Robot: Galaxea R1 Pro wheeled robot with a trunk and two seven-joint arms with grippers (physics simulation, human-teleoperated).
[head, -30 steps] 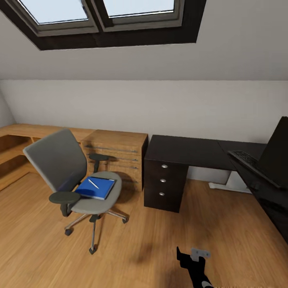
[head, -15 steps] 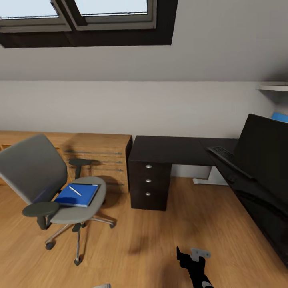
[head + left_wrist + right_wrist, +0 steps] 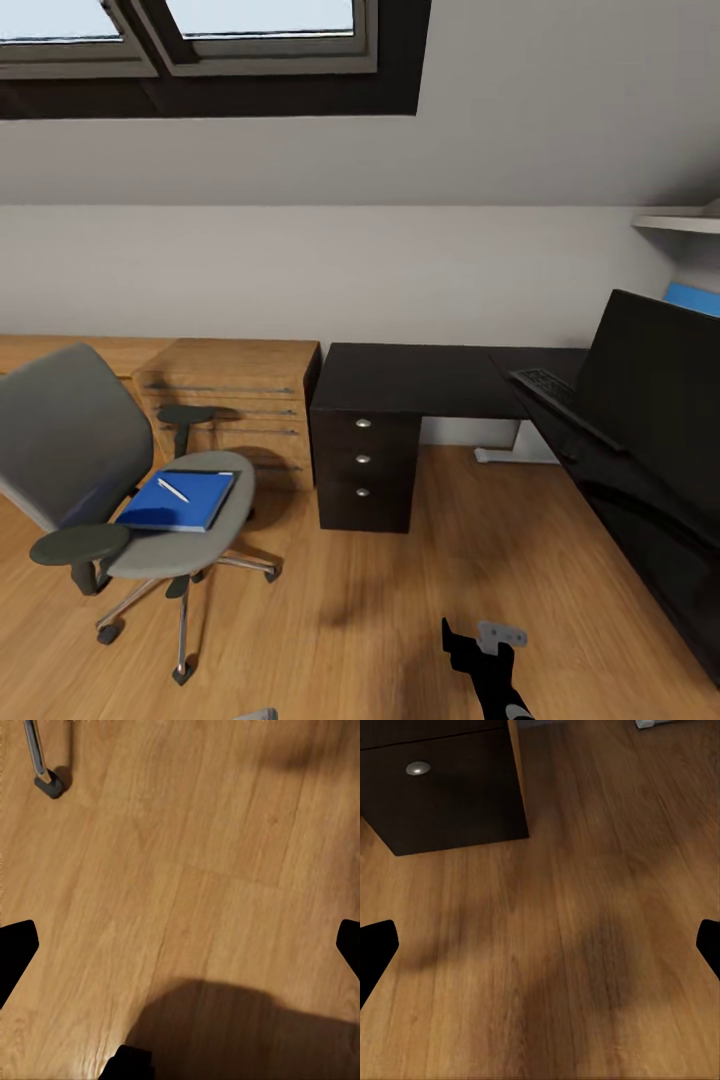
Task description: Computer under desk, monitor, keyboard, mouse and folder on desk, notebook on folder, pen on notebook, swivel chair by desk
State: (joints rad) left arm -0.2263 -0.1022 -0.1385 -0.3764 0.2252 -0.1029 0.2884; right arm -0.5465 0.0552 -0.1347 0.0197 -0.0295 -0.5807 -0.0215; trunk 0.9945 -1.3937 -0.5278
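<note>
Your left hand (image 3: 180,945) hangs spread wide over bare wooden floor (image 3: 195,855), chair caster (image 3: 49,784) near one corner.

Your head camera sits high and looks forward and slightly down across the bedroom, taking in the swivel chair (image 3: 120,490), the dark counter (image 3: 420,378) with its drawer unit (image 3: 363,463), the back wall and the skylight (image 3: 190,40). Your left wrist camera points straight down at the wood floor (image 3: 195,870) from close by, catching one chair caster (image 3: 49,784). Your right wrist camera also faces the floor, close in, and shares the foot of the drawer unit (image 3: 442,784) with the head view.
</note>
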